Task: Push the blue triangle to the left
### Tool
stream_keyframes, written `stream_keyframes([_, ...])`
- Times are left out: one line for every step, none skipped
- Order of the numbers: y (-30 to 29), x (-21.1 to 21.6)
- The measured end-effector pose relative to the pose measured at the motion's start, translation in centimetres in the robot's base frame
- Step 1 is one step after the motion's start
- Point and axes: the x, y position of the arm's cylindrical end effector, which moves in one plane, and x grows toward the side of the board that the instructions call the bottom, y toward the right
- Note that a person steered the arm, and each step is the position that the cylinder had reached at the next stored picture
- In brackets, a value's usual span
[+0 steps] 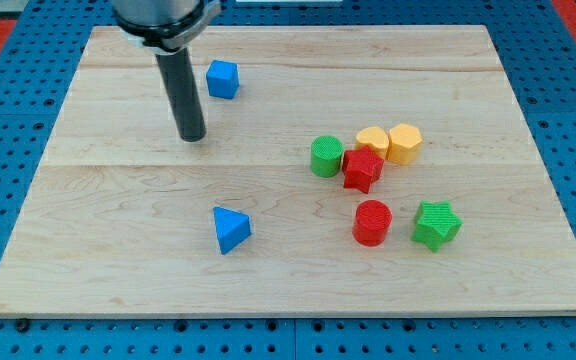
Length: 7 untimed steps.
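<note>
The blue triangle [231, 229] lies on the wooden board [118, 250], left of centre and towards the view's bottom. My tip [192, 137] is at the end of the dark rod, above and slightly left of the triangle, well apart from it. A blue cube-like block [222, 78] sits to the tip's upper right, near the view's top.
A cluster lies right of centre: a green cylinder [327, 156], a red star [362, 170], a yellow heart-like block [372, 140] and a yellow hexagon [404, 143]. Lower are a red cylinder [372, 222] and a green star [436, 224].
</note>
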Motion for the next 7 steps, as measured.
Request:
stream_keyframes([2.9,2.4])
stream_keyframes([6.8,7.6])
stream_keyframes([13.0,8.8])
stream_keyframes([12.1,15.1])
stream_keyframes([6.2,15.2])
stream_keyframes([2.8,12.6])
stream_keyframes([0.8,13.9])
